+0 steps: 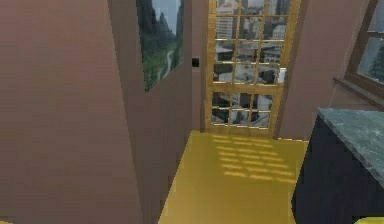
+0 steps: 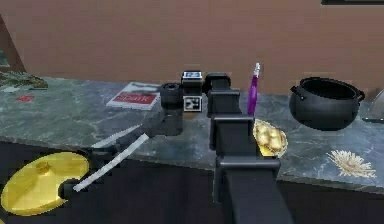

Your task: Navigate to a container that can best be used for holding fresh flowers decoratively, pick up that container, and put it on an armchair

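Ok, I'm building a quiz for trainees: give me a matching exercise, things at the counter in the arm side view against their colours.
Things:
1. pot
2. flat book
3. slim upright thing
4. round disc

Colours:
a. yellow
b. black
c. purple
d. red and white

Pairs: 1-b; 2-d; 3-c; 4-a.

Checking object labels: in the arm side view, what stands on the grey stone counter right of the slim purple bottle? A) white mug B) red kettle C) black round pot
C: a black round pot with side handles stands on the grey stone counter, right of the slim purple bottle.
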Available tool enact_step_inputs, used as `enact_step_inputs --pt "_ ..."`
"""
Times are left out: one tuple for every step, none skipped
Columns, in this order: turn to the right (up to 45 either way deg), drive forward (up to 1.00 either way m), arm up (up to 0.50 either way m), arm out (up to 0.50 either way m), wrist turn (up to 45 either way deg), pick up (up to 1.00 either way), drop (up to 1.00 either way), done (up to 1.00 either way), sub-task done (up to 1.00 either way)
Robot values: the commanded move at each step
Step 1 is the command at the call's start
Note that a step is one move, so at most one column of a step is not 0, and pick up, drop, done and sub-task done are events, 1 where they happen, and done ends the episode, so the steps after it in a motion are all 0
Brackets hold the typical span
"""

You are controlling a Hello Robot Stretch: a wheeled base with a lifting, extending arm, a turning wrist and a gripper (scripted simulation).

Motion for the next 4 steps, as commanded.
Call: enact_step_inputs --pt "0.0 0.0 0.0 0.0 -30.0 0.0 0.0 0.0 0.0" --pt "0.0 0.0 0.0 -0.22 0.0 0.0 0.0 0.0 0.0" --pt "-45.0 0.0 0.0 0.0 0.0 0.0 0.0 0.0 0.0" --pt "-45.0 0.0 0.0 0.0 0.0 0.0 0.0 0.0 0.0"
